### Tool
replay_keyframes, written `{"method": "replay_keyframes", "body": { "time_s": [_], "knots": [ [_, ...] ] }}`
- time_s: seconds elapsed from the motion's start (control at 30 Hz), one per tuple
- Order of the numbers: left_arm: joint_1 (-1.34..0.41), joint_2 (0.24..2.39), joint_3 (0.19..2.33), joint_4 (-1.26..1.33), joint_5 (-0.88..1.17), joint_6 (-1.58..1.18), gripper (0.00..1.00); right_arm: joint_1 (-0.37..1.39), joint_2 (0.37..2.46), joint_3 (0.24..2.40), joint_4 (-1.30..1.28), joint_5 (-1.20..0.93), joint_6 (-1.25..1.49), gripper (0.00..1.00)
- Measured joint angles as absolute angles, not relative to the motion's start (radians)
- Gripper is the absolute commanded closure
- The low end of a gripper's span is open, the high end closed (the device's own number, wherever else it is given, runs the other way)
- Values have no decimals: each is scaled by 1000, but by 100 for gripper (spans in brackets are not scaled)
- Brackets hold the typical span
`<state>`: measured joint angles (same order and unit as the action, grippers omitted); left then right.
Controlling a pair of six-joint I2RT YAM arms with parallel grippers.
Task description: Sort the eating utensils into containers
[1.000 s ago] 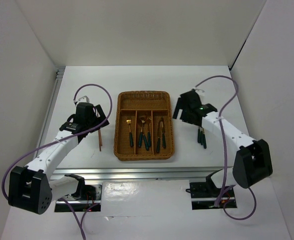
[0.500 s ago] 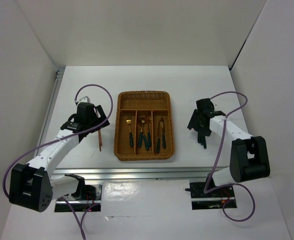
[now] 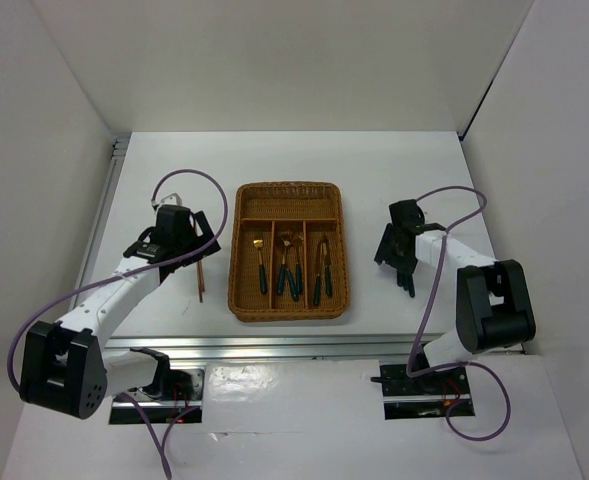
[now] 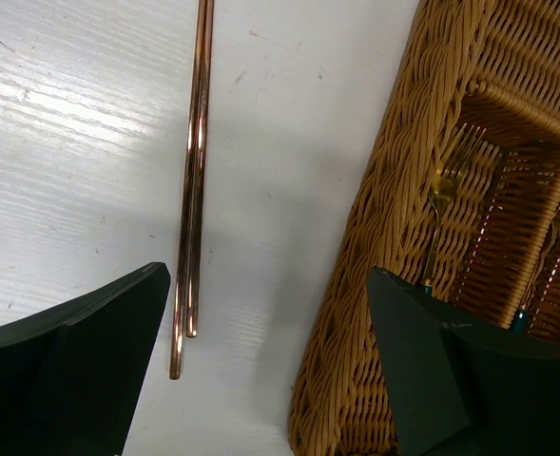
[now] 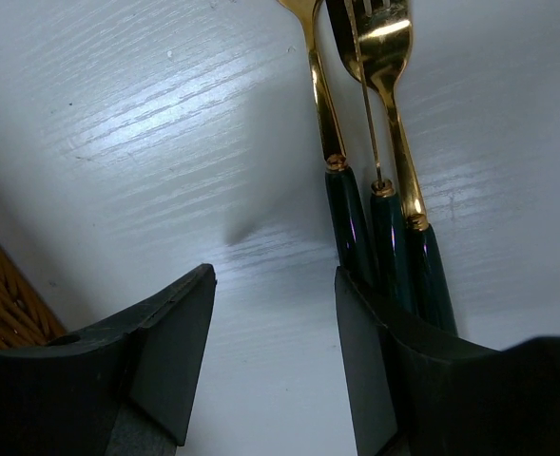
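I was on the pick-up step. My right gripper (image 5: 272,285) stood about half open over bare table and held nothing. The three green-handled utensils (image 5: 391,237) lay against its frame-right finger, right of the wicker tray (image 3: 242,260) in the overhead frame. Their long axis ran up the wrist frame, gold heads uppermost. Next, I judged, I had to shift sideways to straddle one handle. My left gripper (image 4: 265,285) gaped wide and empty by the chopsticks (image 4: 196,190).

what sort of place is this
Likely a robot test bench, not a kitchen: a white table boxed in by plain white panels, a left arm and right arm bolted at its near edge, and a wicker tray of cutlery.
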<state>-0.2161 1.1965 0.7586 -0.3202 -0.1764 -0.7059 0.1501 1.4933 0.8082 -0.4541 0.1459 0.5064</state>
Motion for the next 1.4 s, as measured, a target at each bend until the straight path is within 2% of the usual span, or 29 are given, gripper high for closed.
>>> {"method": "replay_keyframes", "body": {
  "time_s": [1.4],
  "knots": [
    [-216,1254,759,-304,-159,-680,0,150,1534,832,-464,245,504,38]
  ]
}}
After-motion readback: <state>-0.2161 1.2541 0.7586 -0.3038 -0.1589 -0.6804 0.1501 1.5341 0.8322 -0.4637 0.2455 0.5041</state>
